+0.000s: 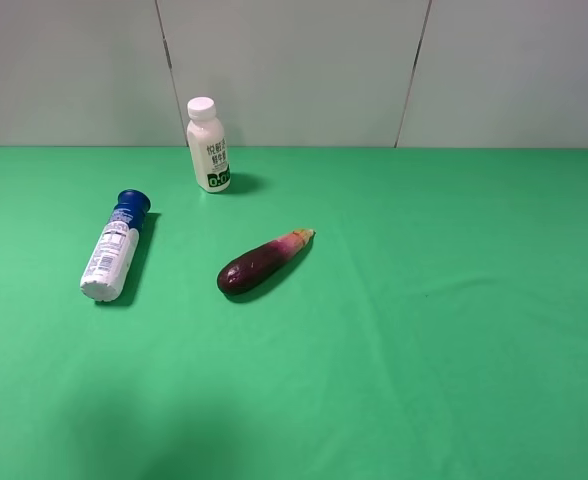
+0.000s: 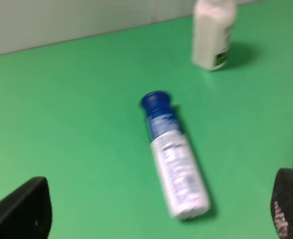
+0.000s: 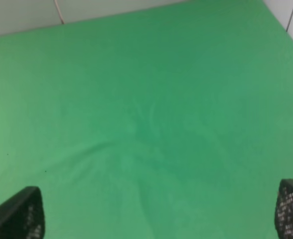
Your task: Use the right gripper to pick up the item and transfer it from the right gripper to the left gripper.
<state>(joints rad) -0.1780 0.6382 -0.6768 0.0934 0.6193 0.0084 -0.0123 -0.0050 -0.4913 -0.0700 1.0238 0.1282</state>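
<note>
The item, a slim bottle with a dark-blue cap (image 1: 112,250), lies on its side on the green cloth at the left, cap toward the back wall. It also shows in the left wrist view (image 2: 175,159), lying free ahead of the left gripper (image 2: 154,211). That gripper is open and empty, with one fingertip (image 2: 22,211) at each lower corner. The right gripper (image 3: 155,211) is open and empty, its fingertips (image 3: 19,214) wide apart over bare green cloth. Neither gripper nor arm shows in the exterior high view.
A white-capped milk bottle with a green label (image 1: 207,145) stands upright at the back, also in the left wrist view (image 2: 214,35). A purple eggplant (image 1: 264,263) lies near the middle. A grey wall (image 1: 294,60) bounds the back edge.
</note>
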